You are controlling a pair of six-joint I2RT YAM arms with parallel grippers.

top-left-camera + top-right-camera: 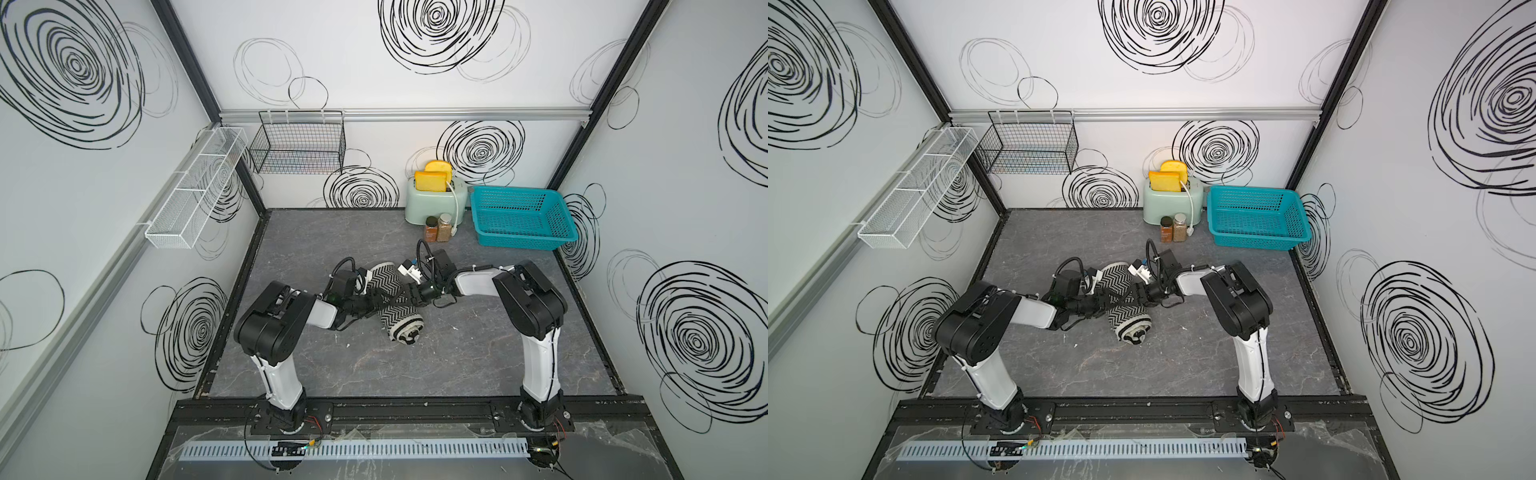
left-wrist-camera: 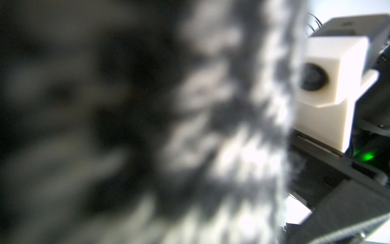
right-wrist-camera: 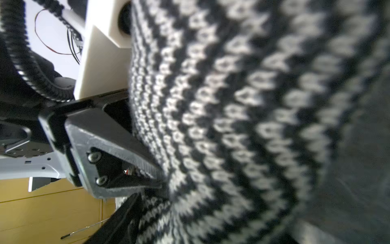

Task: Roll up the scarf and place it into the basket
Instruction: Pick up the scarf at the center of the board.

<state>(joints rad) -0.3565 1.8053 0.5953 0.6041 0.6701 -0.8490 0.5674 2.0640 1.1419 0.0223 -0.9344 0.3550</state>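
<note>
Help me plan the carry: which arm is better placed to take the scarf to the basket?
Right, probably: the teal basket stands on its side, and both arms reach the rolled scarf.

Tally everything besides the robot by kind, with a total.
Scarf: 1
Teal basket: 1
Wire basket: 1
White rack: 1
Toaster: 1
Toast slices: 2
Spice jars: 2
Total: 9

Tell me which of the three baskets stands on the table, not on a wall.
The teal plastic basket, beside the toaster. The black wire basket and the white mesh rack hang on wall rails.
</note>
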